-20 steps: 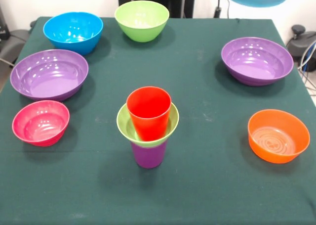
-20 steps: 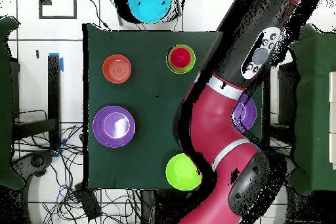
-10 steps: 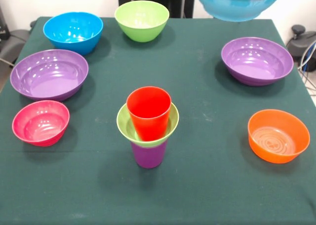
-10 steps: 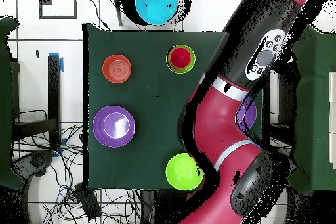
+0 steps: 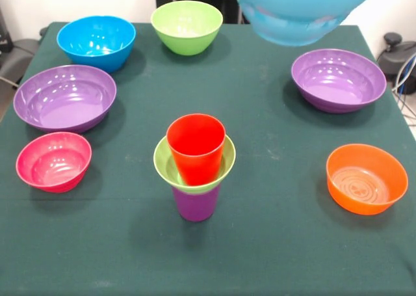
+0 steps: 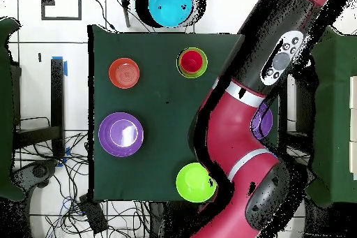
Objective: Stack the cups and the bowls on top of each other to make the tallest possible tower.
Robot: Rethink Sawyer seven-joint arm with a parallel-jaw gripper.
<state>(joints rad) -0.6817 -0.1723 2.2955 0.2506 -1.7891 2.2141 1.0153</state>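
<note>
Only a fingertip of the gripper shows, at the top of the overhead view, so whether it is open or closed cannot be told; the red and black arm (image 6: 240,116) is seen, sweeping across the overhead view. A light blue bowl (image 5: 296,10) hangs in the air at the top of the front view, by the table's near edge and clear of the cloth, so it is presumably carried by the arm.

Over the last second this blue bowl has come lower and moved left along the table's near edge, showing more of its underside. In the overhead view it (image 6: 169,5) has likewise shifted toward the tower's side. Nothing else on the table has moved.

The tower (image 5: 195,169) stands near the front middle of the green table (image 5: 273,244): a purple cup (image 5: 195,203) at the base, a small lime green bowl (image 5: 164,164) seated on it, and a red cup (image 5: 195,146) nested upright in that bowl. Around it lie two purple bowls (image 5: 64,97) (image 5: 338,80), a blue bowl (image 5: 96,42), a larger lime bowl (image 5: 186,26), a pink bowl (image 5: 53,161) and an orange bowl (image 5: 366,177), all apart from one another.

The likely step is transport of the carried bowl toward the tower as its next layer. The bowl looks much wider than the red cup's rim, so centring it will probably decide whether the stack holds.
</note>
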